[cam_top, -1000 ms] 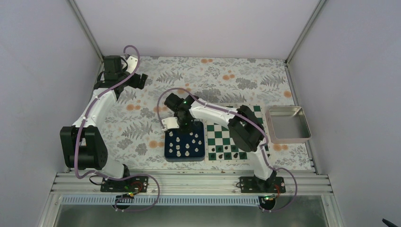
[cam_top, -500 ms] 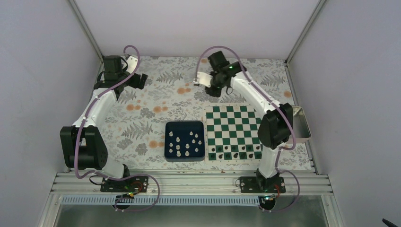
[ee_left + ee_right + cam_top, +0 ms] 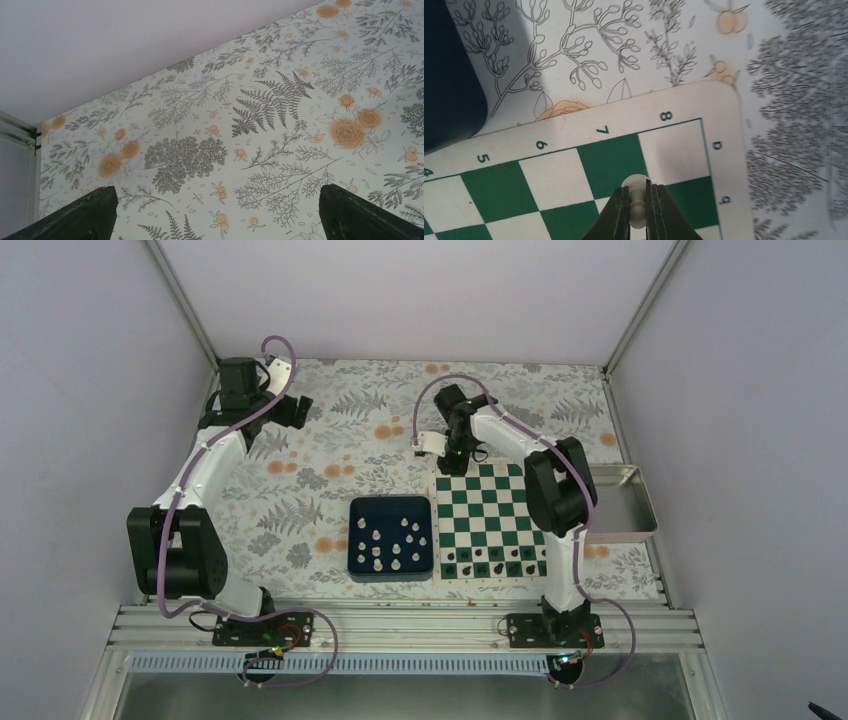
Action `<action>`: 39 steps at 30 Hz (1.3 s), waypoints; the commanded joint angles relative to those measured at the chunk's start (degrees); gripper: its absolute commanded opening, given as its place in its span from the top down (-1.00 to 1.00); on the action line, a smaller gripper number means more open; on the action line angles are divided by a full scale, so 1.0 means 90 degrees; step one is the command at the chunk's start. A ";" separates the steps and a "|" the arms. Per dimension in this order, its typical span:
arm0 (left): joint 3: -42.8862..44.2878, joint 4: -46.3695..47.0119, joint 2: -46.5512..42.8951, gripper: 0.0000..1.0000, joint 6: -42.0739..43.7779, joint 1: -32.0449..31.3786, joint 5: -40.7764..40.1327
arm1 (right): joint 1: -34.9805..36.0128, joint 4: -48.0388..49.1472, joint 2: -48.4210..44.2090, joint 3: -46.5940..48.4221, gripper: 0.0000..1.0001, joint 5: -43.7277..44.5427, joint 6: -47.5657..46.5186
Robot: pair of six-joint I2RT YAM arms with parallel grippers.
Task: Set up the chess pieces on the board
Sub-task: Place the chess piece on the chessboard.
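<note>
- My right gripper (image 3: 638, 199) is clamped on one white piece (image 3: 636, 183), pinching it below the head, which shows above my fingertips.
- The piece hangs over the far-left corner of the board (image 3: 574, 127), near the border marks 8 and a. I cannot tell whether its base touches the surface.
- Step in hand, as I judge it: setting this piece on a second-row square.
- In the wrist view the piece appears near a junction of squares. I should centre it over one square, lower it straight and keep it upright.
- The piece looks small and easily tipped, so I should part the jaws slowly once the base bears, then lift vertically.
- Other white pieces (image 3: 396, 550) lie in the blue tray (image 3: 390, 510); black pieces (image 3: 490, 562) occupy the board's near rows.
- My left gripper (image 3: 215, 220) is spread wide, holding nothing, above the cloth (image 3: 200, 125) at far left.
</note>
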 commanded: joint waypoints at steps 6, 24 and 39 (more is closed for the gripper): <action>-0.0015 0.0058 -0.0034 -1.00 0.0086 0.0016 0.0133 | 0.0081 0.0135 0.0268 -0.0238 0.91 -0.0139 0.0013; -0.0047 0.0062 -0.0027 -1.00 0.0115 0.0016 0.0141 | 0.0163 0.0046 0.0554 -0.0281 0.89 -0.0141 0.0022; -0.0049 0.0052 -0.0061 -1.00 0.0144 0.0014 0.0181 | 0.0197 -0.0216 0.0010 0.0134 0.34 0.0004 0.0115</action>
